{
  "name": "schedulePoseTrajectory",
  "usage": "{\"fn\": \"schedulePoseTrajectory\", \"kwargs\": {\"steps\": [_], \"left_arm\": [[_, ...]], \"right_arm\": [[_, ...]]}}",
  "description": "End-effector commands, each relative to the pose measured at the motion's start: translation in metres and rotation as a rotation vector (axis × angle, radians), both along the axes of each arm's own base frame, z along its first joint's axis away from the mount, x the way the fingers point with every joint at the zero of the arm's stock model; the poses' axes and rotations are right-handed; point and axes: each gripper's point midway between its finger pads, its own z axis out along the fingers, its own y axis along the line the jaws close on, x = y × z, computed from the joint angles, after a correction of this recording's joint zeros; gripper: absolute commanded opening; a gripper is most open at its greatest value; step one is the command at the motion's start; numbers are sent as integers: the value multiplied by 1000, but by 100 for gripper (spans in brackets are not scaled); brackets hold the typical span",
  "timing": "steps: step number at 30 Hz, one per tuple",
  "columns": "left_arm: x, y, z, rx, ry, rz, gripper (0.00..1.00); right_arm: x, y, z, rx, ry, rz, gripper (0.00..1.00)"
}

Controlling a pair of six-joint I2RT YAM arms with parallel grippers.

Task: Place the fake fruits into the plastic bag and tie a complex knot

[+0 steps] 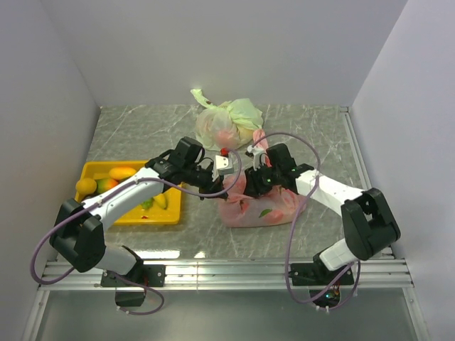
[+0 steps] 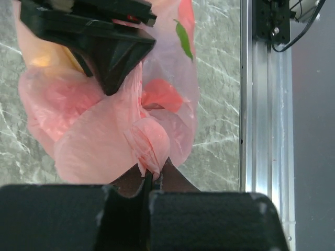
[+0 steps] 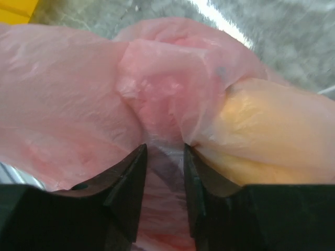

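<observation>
I am clamping the crinkly pink plastic bag [image 2: 94,130] in my left gripper [image 2: 151,180]; right gripper [image 3: 163,157] straddling film, hold unclear; overhead alone is showing a knotted green bag [image 1: 227,121].

The plastic bag [image 1: 249,213] is a see-through pink, with red and orange-yellow patches and one green leaf shape showing through. The table [image 1: 142,128] is grey-green marble veined in white, and the tray [image 1: 153,217] is bright yellow. The knotted bag [image 1: 227,121] is pale green and white.
</observation>
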Motion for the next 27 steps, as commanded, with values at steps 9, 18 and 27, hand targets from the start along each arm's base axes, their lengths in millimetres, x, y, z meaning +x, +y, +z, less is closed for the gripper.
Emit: {"fn": "schedulePoseTrajectory", "kwargs": {"steps": [9,18,27], "left_arm": [[2,-11,35,-83,-1,-24,2],[4,-15,35,-91,7,-23,6],[9,-19,36,-79,13,-37,7]], "right_arm": [[-5,11,170,156,-430,161,69],[-4,-60,201,232,-468,-105,94],[62,-93,163,178,-439,-61,97]]}}
